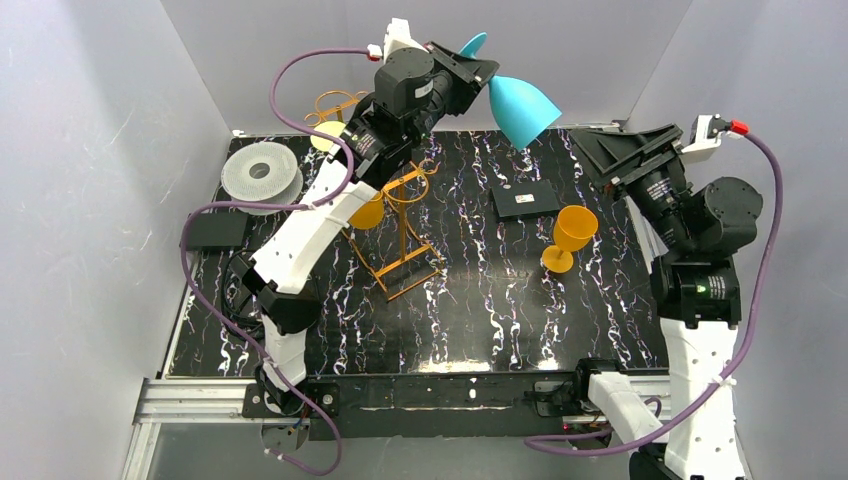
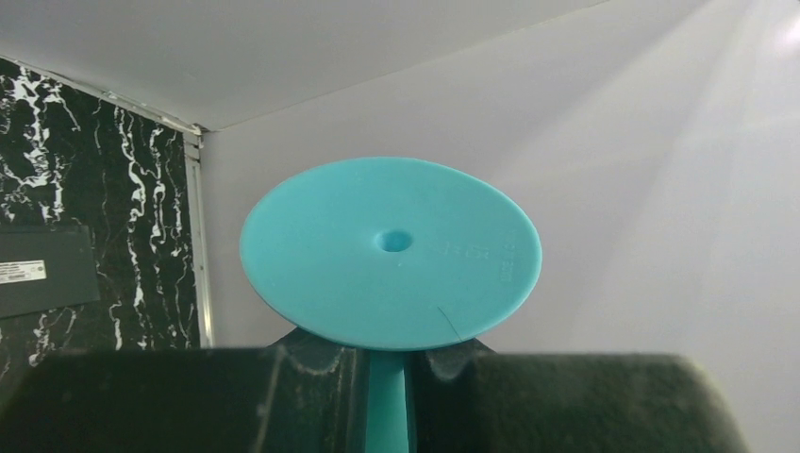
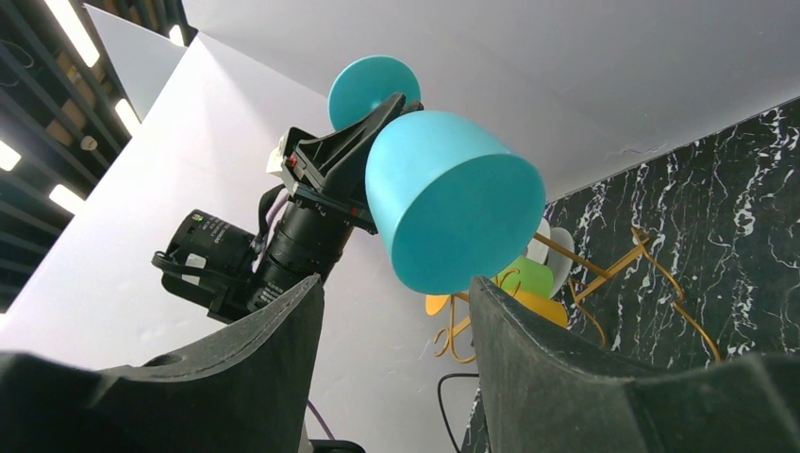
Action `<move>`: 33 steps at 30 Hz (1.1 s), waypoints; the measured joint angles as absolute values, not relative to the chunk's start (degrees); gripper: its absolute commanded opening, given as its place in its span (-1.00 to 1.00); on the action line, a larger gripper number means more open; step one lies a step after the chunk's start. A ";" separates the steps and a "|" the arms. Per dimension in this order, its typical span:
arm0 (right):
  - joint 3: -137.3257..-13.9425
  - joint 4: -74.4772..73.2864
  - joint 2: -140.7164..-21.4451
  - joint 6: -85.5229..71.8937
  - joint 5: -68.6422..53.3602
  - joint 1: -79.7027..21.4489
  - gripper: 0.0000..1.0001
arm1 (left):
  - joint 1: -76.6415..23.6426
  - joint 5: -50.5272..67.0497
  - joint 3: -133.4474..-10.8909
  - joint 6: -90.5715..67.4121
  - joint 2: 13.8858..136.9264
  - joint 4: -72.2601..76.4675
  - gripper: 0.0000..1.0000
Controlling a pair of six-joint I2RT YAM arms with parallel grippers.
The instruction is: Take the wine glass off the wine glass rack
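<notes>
My left gripper (image 1: 468,68) pinches the teal wine glass (image 1: 523,107) by its stem, high up and clear of the wine glass rack (image 1: 400,240). The glass's axis runs foot-to-bowl toward my right gripper (image 1: 622,150) — jaws spread, the bowl just ahead of them, apart. An orange glass (image 1: 568,238) stands on the table below — out of the way, I judge.

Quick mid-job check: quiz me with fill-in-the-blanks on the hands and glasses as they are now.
1. The left hand is shut on the blue glass by its ____.
2. The right hand is ____ and holds nothing.
3. The standing glass on the table beside the right arm is ____ in colour.
Missing words: stem; open; orange.
</notes>
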State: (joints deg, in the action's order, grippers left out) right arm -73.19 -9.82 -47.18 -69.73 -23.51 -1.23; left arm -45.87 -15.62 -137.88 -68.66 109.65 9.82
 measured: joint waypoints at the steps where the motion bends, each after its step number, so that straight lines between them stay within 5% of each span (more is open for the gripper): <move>1: -73.19 -9.10 -47.70 -69.97 -23.53 -1.23 0.26 | -45.84 -15.62 -138.08 -68.90 109.75 10.04 -1.00; 33: -82.32 -4.40 -64.29 -72.93 -28.62 -1.26 -0.27 | -45.47 -17.15 -138.61 -72.03 113.16 14.37 -1.00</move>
State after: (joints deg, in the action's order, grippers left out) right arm -82.32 -4.40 -64.29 -72.93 -28.62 -1.26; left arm -45.47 -17.15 -138.61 -72.03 113.16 14.37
